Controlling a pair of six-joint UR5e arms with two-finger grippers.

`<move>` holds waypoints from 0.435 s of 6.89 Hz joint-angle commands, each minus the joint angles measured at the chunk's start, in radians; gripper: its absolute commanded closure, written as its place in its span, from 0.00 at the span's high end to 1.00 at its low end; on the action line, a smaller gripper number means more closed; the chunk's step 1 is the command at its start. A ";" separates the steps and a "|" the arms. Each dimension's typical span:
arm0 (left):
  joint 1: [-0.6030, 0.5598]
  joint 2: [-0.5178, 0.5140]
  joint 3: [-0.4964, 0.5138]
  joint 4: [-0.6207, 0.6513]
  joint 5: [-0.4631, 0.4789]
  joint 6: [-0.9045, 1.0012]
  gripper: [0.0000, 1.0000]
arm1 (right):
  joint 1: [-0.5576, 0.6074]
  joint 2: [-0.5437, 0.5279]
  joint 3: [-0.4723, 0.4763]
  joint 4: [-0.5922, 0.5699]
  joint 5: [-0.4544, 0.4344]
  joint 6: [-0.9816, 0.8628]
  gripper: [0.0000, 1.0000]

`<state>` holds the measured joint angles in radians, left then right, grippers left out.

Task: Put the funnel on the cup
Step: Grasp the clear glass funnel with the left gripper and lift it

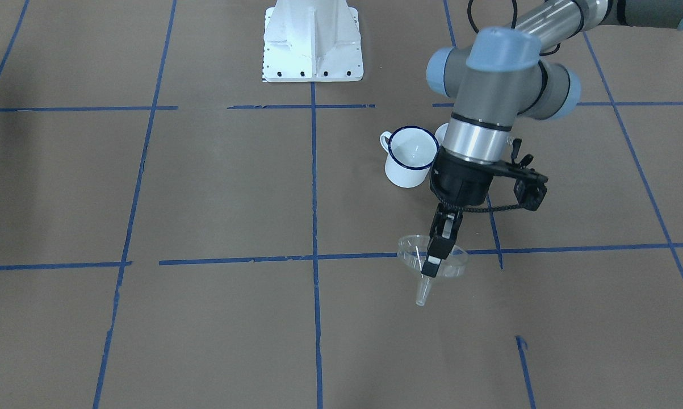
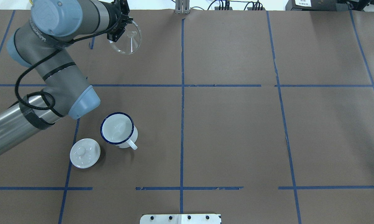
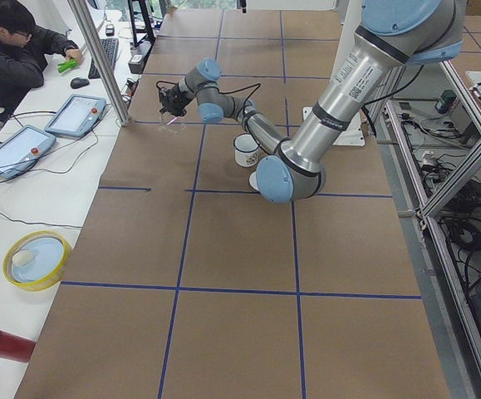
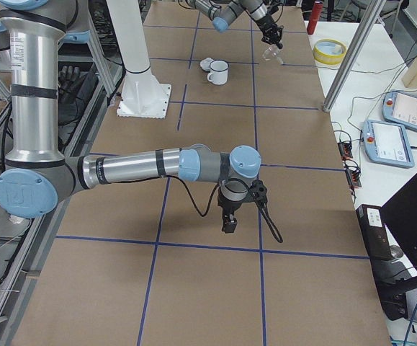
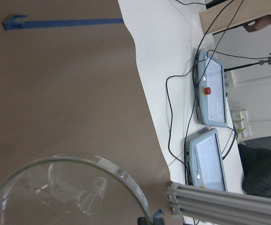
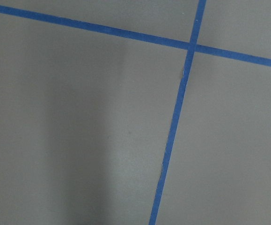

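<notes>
My left gripper (image 1: 435, 257) is shut on the rim of the clear funnel (image 1: 411, 251) and holds it above the table at the far edge, spout down. The pair also shows in the overhead view, gripper (image 2: 118, 30) and funnel (image 2: 129, 39). The funnel's rim fills the bottom left of the left wrist view (image 5: 74, 192). The white mug with a dark blue rim (image 2: 118, 129) stands upright and empty nearer the robot, well apart from the funnel (image 1: 410, 155). My right gripper (image 4: 228, 220) hangs over bare table far off; I cannot tell if it is open or shut.
A round white lid with a knob (image 2: 85, 153) lies next to the mug. The white robot base plate (image 1: 313, 45) stands at the near edge. Beyond the table's far edge are tablets (image 5: 211, 93), cables and an aluminium post (image 5: 219, 202).
</notes>
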<state>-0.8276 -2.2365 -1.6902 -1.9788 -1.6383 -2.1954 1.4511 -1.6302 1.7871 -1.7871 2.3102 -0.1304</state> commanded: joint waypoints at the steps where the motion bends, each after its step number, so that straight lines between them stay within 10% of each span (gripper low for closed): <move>1: -0.002 0.002 -0.228 0.336 -0.125 0.107 0.00 | 0.000 0.000 -0.002 0.000 0.000 0.000 1.00; 3: 0.008 0.000 -0.359 0.621 -0.304 0.321 0.00 | 0.000 0.000 0.000 0.000 0.000 0.000 1.00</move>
<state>-0.8252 -2.2359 -1.9714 -1.5260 -1.8327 -1.9968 1.4512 -1.6304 1.7866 -1.7871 2.3102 -0.1304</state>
